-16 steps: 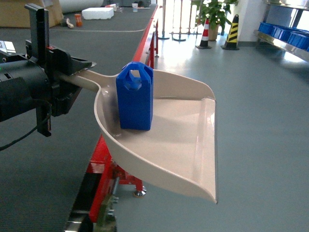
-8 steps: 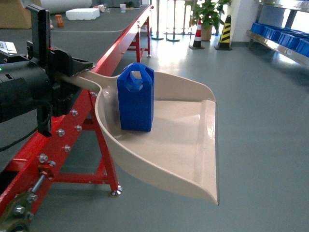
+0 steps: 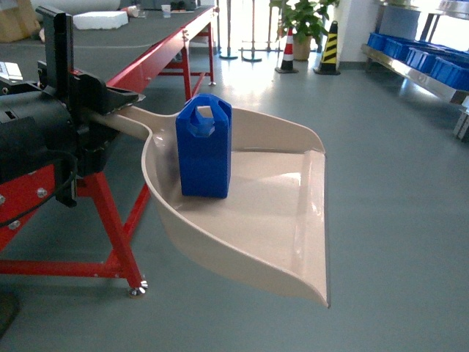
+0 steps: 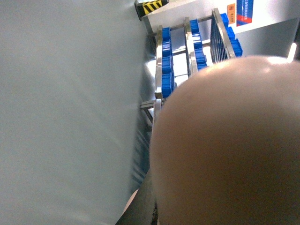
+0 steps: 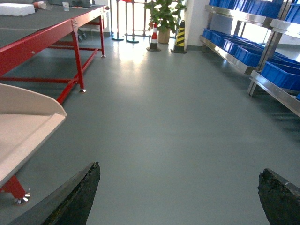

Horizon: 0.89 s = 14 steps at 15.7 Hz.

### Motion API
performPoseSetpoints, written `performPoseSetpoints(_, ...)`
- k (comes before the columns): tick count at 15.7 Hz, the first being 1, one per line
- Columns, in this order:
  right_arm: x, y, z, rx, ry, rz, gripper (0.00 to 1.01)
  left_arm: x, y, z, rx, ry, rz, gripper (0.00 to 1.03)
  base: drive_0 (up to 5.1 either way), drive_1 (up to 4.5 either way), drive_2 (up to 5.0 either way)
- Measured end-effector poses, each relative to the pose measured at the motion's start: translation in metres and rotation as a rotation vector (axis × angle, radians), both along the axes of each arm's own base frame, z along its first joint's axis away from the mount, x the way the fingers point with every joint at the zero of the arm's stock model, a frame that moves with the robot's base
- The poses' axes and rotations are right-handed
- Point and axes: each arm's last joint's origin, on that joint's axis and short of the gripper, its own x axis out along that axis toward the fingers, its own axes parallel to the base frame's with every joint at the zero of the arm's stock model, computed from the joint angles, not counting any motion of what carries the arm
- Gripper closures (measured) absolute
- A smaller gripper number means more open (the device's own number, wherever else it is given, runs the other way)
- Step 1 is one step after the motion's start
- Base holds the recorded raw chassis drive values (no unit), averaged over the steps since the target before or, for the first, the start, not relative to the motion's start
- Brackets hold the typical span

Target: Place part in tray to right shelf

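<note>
The blue part [image 3: 204, 150] stands upright at the back of the beige tray [image 3: 278, 220], close to the handle. My left gripper [image 3: 110, 110] is shut on the tray's handle and holds the tray level above the floor. In the left wrist view the tray's underside [image 4: 225, 150] fills the lower right of the picture. My right gripper [image 5: 179, 171] is open with only floor between its fingers, and the tray's front corner [image 5: 28, 117] lies to its left. The right shelf [image 3: 418, 70], a steel rack, stands far off at the right.
Blue crates [image 5: 248, 54] sit on the steel rack [image 5: 276, 89]. A red-framed table [image 3: 117, 73] runs along the left with its foot [image 3: 137, 287] near the tray. Two traffic cones [image 3: 327, 48] and a potted plant [image 3: 300, 18] stand at the back. Grey floor lies between.
The view has swung right: the red table has slid left and away, and the steel rack shows more at the right. Tray and part sit unchanged in the left gripper.
</note>
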Motion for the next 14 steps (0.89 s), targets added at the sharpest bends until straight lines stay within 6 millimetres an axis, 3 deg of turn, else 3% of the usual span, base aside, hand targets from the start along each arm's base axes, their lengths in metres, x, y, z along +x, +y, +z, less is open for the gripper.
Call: performPoseSetpoints(14, 0.0, 0.0, 0.0001, 0.0, -0.001, 0.0, 0.03, -0.0001, -0.0004, -0.0001, 0.0, 0.001, -0.001, 0.86, 5.1, -2.38, -2.4)
